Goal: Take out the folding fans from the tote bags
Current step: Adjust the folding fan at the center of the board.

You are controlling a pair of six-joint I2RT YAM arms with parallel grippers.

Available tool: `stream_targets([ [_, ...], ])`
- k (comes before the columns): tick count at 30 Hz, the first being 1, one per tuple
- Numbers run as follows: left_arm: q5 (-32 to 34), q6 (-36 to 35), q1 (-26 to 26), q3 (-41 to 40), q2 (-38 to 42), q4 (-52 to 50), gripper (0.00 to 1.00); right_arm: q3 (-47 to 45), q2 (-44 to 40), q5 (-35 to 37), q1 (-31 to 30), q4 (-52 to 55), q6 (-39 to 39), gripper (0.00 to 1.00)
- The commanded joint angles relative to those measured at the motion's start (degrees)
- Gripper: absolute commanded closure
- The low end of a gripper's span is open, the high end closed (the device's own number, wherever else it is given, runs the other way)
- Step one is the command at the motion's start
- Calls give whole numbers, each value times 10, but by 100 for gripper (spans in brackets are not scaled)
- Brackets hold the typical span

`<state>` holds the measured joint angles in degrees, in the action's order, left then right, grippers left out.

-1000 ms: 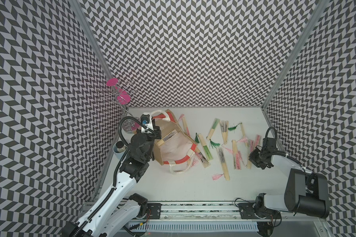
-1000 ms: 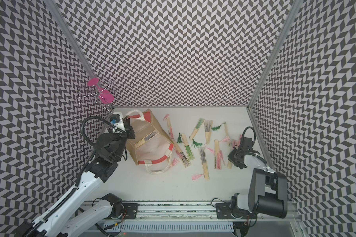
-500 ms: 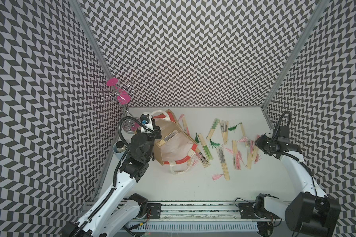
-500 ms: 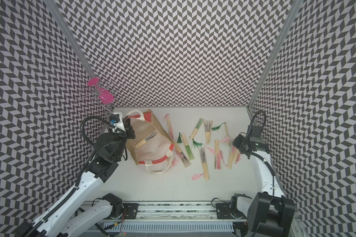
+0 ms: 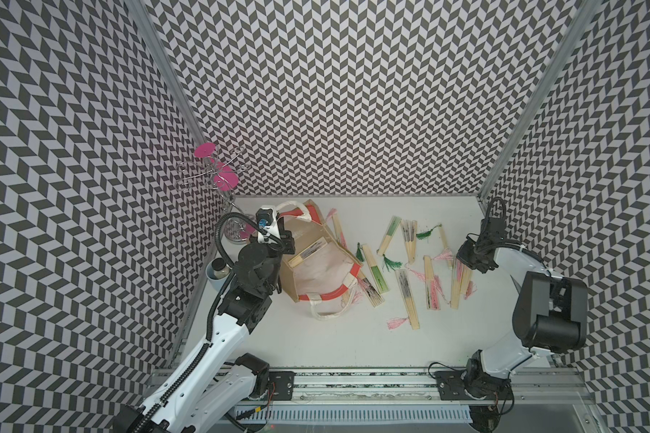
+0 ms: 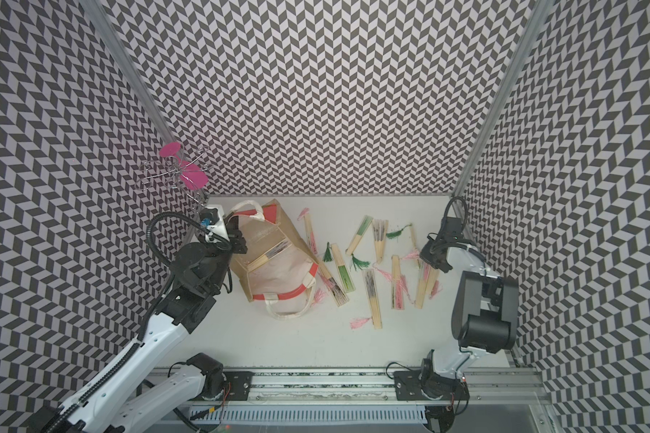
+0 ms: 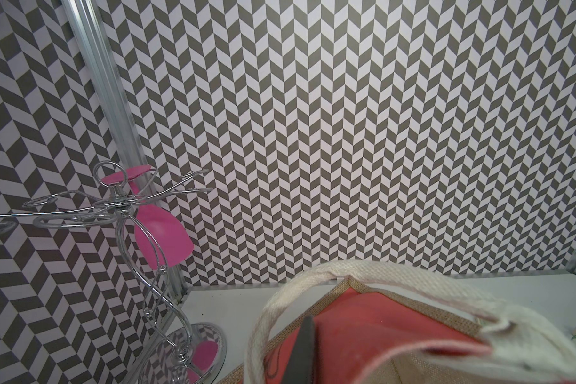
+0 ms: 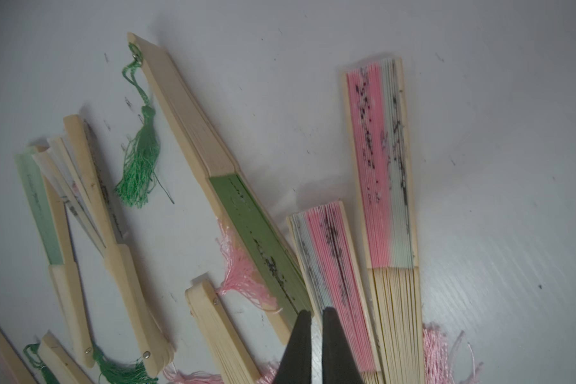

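Note:
The tote bag (image 5: pixel 331 295) (image 6: pixel 282 294) lies tipped open at the back left in both top views, with one folding fan (image 5: pixel 307 253) (image 6: pixel 269 255) inside it. My left gripper (image 5: pixel 288 243) (image 6: pixel 239 243) is shut on the bag's red panel (image 7: pixel 379 332) beside a cream handle (image 7: pixel 263 319); one finger (image 7: pixel 305 349) shows, the other is hidden by fabric. Several folding fans (image 5: pixel 406 296) (image 6: pixel 370 296) are scattered on the table to the bag's right. My right gripper (image 5: pixel 462 262) (image 6: pixel 426 258) (image 8: pixel 316 312) is shut and empty, just above a pink fan (image 8: pixel 333 259) and a green fan (image 8: pixel 256 226).
A chrome glass rack (image 5: pixel 218 176) (image 7: pixel 120 206) holding a pink glass (image 7: pixel 160 229) stands in the back left corner. A grey cup (image 5: pixel 218 271) sits by the left wall. Patterned walls close in on three sides, and a metal rail (image 5: pixel 353 386) runs along the front.
The right arm has swung toward the back and folded in, its gripper now over the rightmost pink fans, and its jaws have come together. The left arm and the bag have not moved.

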<state>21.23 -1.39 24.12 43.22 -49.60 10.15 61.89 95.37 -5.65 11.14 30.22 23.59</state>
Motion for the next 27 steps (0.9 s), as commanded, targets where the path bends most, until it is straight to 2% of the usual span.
stream_targets([
  [1, -5, 16, -4, 14, 2, 28, 100, 34, 34, 24, -28, -38, -15, 90],
  [7, -5, 14, -4, 16, 5, 27, 100, 63, 98, 24, -64, -37, -11, 90],
  [14, -7, 16, -4, 16, 6, 27, 100, 67, 102, 9, -92, -36, -6, 90],
  [21, -3, 14, -4, 16, 11, 24, 100, 107, 37, 39, -123, 9, -8, 89],
  [27, -2, 14, -4, 16, 7, 24, 100, 104, -87, 7, -224, -37, -10, 86],
])
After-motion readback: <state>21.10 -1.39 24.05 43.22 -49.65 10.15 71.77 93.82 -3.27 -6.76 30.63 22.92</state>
